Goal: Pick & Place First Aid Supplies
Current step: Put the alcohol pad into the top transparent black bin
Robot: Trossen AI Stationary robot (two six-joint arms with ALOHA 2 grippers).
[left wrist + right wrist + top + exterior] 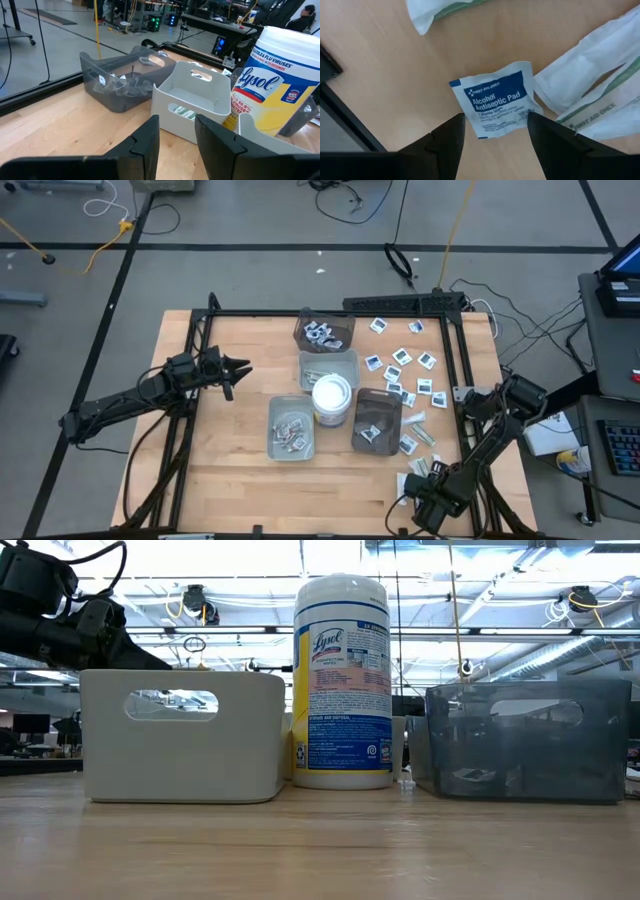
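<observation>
Wood table (240,470), R gripper (495,131) spread over alcohol pad (495,102), L gripper (177,137) parted, empty.

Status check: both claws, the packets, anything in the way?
Right claw open, low over an alcohol pad at table's near right. Left claw empty, waiting far left. Strips crowd the pad.

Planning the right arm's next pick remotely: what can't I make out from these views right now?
- Low view: loose packets are out of sight behind the white tray, Lysol tub and dark tray.
- High view: print on the scattered packets is too small to read.
- Right wrist view: the right gripper stands open over the alcohol pad; whether the fingertips touch the table is cut off.
- Left wrist view: contents of the grey tray are unclear.
</observation>
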